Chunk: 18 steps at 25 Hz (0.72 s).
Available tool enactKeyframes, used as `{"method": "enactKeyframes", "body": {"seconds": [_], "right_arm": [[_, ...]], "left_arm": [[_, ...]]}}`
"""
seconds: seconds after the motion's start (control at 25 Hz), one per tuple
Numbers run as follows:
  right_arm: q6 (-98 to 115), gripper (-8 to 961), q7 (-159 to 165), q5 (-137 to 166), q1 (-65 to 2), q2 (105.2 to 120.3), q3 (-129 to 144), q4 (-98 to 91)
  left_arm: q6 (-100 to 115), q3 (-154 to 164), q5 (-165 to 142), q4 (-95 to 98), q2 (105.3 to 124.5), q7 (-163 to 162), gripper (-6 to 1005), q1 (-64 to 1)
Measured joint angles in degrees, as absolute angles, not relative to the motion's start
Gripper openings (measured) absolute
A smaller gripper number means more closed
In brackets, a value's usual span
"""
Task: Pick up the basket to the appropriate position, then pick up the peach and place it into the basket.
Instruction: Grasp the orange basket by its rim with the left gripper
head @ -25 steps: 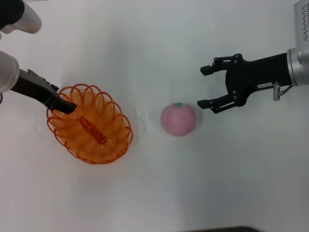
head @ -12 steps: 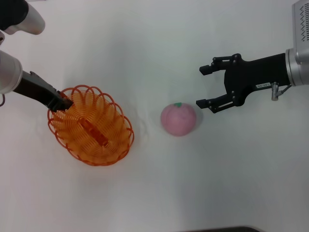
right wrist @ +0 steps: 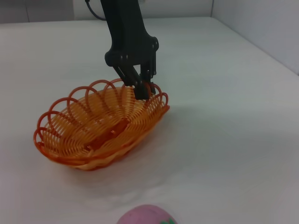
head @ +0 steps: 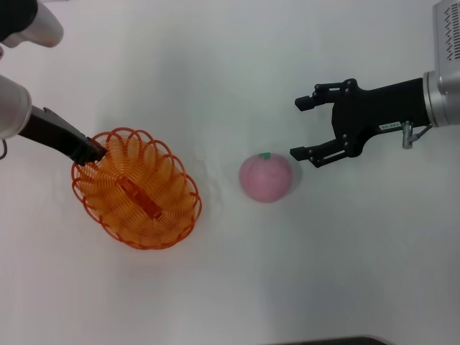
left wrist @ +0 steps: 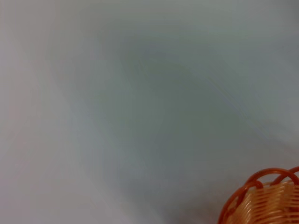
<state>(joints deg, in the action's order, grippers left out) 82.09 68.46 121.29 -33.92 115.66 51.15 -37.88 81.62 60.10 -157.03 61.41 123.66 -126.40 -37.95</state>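
The orange wire basket point(head: 135, 188) sits on the white table at the left, and it also shows in the right wrist view point(right wrist: 100, 126). My left gripper point(head: 98, 152) is at the basket's far-left rim, and in the right wrist view its fingers point(right wrist: 140, 88) are pinched on a rim loop. A corner of the rim shows in the left wrist view point(left wrist: 266, 198). The pink peach point(head: 266, 177) with a green mark lies right of the basket, apart from it. My right gripper point(head: 300, 128) is open and empty, just right of and beyond the peach.
The white table point(head: 230, 287) is bare around the basket and the peach. A dark edge point(head: 330, 341) shows at the table's near side. The peach's top shows in the right wrist view point(right wrist: 147, 215).
The basket has shifted slightly to the right with my left gripper at its rim. My right gripper has stayed where it was, near the peach.
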Motion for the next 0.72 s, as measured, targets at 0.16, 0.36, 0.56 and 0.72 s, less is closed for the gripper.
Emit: {"method": "enactKeyframes", "body": {"seconds": [0.16, 0.36, 0.56, 0.72], "right_arm": [[82.09, 918, 68.53, 121.28, -33.99, 115.74, 51.14, -37.88], [82.08, 918, 68.71, 121.28, -34.02, 115.77, 50.97, -37.88], [82.07, 918, 68.83, 121.28, -34.02, 115.75, 50.84, -37.88], [82.04, 917, 68.82, 121.28, -34.02, 115.75, 50.77, -37.88]], "left_arm": [[84.12, 56.55, -156.94, 61.48, 123.53, -128.38, 131, -39.14], [88.47, 47.80, -156.76, 61.22, 122.74, -131.93, 107, -41.28], [92.59, 40.58, -154.44, 59.33, 120.64, -135.69, 76, -41.92], [94.24, 36.84, -151.51, 55.89, 118.79, -138.25, 67, -41.38]]}}
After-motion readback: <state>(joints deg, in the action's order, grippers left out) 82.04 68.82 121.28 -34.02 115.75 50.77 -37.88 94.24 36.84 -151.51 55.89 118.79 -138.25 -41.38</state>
